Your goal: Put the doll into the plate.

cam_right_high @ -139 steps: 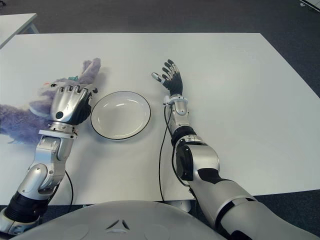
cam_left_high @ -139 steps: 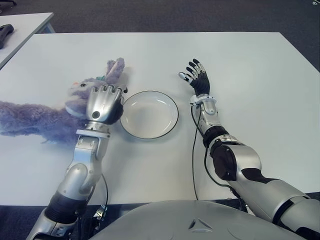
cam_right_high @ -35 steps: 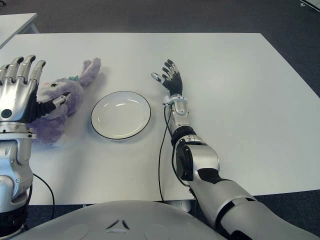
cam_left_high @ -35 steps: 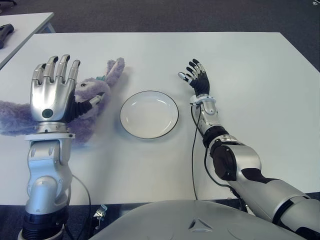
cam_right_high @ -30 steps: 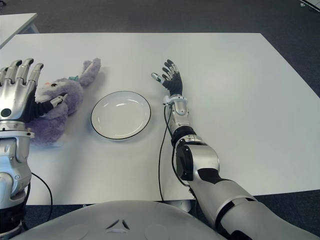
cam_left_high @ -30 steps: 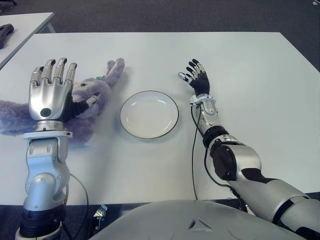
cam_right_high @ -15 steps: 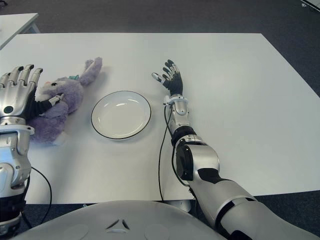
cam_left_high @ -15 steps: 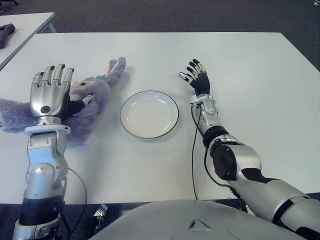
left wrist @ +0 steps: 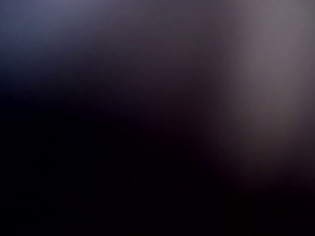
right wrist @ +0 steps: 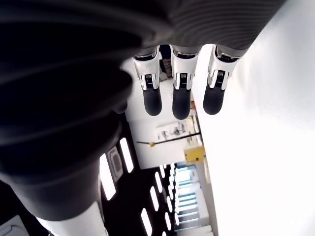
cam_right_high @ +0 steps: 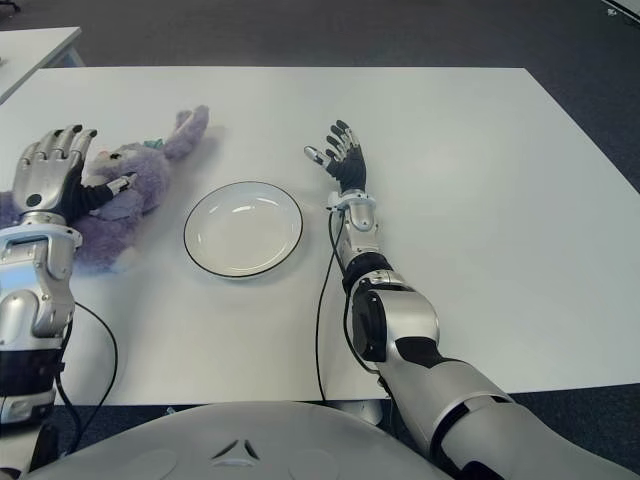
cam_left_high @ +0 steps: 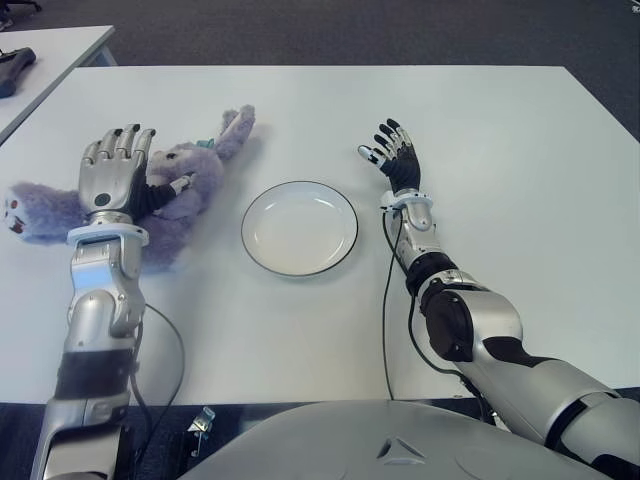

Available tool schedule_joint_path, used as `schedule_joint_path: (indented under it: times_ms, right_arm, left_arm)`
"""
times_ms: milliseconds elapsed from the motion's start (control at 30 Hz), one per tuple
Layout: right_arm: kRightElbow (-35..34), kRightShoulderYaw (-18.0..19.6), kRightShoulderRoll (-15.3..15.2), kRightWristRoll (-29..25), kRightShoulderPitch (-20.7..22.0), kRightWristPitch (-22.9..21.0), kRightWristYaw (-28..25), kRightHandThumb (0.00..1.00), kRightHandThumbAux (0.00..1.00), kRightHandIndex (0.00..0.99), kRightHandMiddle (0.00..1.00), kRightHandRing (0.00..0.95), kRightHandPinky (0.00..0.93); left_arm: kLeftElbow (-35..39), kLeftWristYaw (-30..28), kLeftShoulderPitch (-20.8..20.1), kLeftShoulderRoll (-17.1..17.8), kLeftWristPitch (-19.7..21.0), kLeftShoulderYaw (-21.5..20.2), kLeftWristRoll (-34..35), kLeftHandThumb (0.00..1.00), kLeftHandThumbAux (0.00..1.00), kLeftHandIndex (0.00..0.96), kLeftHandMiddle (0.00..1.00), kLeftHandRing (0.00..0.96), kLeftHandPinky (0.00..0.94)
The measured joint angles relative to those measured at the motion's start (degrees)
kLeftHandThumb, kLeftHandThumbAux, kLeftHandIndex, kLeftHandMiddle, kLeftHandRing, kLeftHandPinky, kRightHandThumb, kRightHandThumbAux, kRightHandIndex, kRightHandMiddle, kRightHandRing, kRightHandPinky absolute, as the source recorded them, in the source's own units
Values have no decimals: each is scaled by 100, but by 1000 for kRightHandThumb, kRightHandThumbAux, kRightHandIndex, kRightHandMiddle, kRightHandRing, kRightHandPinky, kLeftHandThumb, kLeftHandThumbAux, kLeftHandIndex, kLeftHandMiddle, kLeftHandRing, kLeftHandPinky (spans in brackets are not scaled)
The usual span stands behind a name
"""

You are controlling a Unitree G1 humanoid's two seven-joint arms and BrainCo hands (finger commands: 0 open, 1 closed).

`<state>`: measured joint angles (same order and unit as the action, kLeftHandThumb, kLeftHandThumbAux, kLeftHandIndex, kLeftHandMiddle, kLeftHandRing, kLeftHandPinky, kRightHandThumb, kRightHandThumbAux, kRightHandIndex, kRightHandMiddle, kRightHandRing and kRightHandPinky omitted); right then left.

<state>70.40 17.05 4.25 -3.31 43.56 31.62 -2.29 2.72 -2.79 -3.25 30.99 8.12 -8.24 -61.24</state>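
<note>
Now the left hand [cam_left_high: 117,178] is sitting low over the purple doll [cam_left_high: 175,190], on the robot's left side of the white table [cam_left_high: 520,150]. Compared with about a second ago, when it was raised and spread well above the toy, it is showing smaller and farther forward, with the palm over the doll's body and the thumb lying across the plush. The fingers are looking spread open, not wrapped around anything; contact seems likely, but a firm hold is not showing. The left wrist view is giving only darkness, so it is confirming nothing about the grip.

The doll is lying on the table, left of the plate [cam_left_high: 299,228] and apart from it, one ear or limb reaching toward the far edge and its long body trailing off to the robot's left. The plate is holding nothing.

The right hand [cam_left_high: 393,160] is showing just right of the plate, fingers extended and holding nothing, unchanged across the earlier frames.

Judgement: the left hand is coming in for another grasp, so the task is remaining at its pick-up stage; closing around the soft body is the step due next.
</note>
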Motion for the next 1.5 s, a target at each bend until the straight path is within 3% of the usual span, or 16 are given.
schedule_joint_path:
  times_ms: [433, 767, 833, 867, 967, 1033, 1067, 1133, 1367, 1433, 1500]
  right_arm:
    - [4, 4, 0, 0, -10, 0, 3, 101, 909, 103, 126, 119, 144]
    - [4, 5, 0, -2, -21, 0, 7, 164, 931, 128, 139, 126, 152]
    - [4, 5, 0, -3, -21, 0, 18, 172, 937, 131, 143, 129, 156]
    - [4, 5, 0, -3, -21, 0, 24, 191, 934, 138, 146, 130, 152]
    - [4, 8, 1, -5, -23, 1, 39, 202, 931, 141, 147, 131, 148]
    - [4, 11, 1, -6, -23, 1, 43, 205, 927, 141, 146, 129, 144]
    - [4, 12, 1, -7, -23, 1, 45, 207, 926, 141, 146, 129, 148]
    - [4, 11, 2, -7, -23, 1, 52, 216, 926, 143, 148, 131, 151]
    - [2, 14, 2, -7, -23, 4, 94, 256, 932, 151, 156, 137, 154]
    - [1, 17, 2, -7, -23, 4, 104, 279, 940, 153, 164, 143, 157]
    - [1, 25, 1, -7, -23, 4, 105, 285, 941, 153, 166, 144, 157]
  left_arm:
    - [-1026, 55, -552, 98, -543, 270, 1038, 146, 294, 0, 0, 0, 26]
    - [-623, -393, -408, -123, -713, 519, 1942, 127, 362, 0, 0, 0, 0]
    - [-557, -492, -389, -136, -768, 530, 2193, 120, 365, 0, 0, 10, 31]
    - [-538, -541, -379, -137, -793, 532, 2303, 110, 369, 0, 0, 94, 57]
    - [-438, -811, -334, -137, -791, 527, 2699, 103, 370, 0, 0, 143, 74]
    - [-325, -1020, -315, -135, -758, 523, 2953, 99, 378, 0, 0, 139, 61]
    - [-246, -1139, -307, -135, -725, 523, 3096, 101, 387, 0, 0, 74, 18]
    - [-91, -1351, -279, -136, -668, 527, 3357, 104, 402, 0, 0, 36, 2]
    - [581, -1672, 90, -315, -506, 626, 4165, 104, 462, 0, 0, 18, 103]
    - [714, -1674, 222, -404, -508, 685, 4344, 121, 509, 0, 0, 50, 202]
    - [779, -1674, 318, -522, -521, 706, 4570, 125, 520, 0, 0, 58, 225]
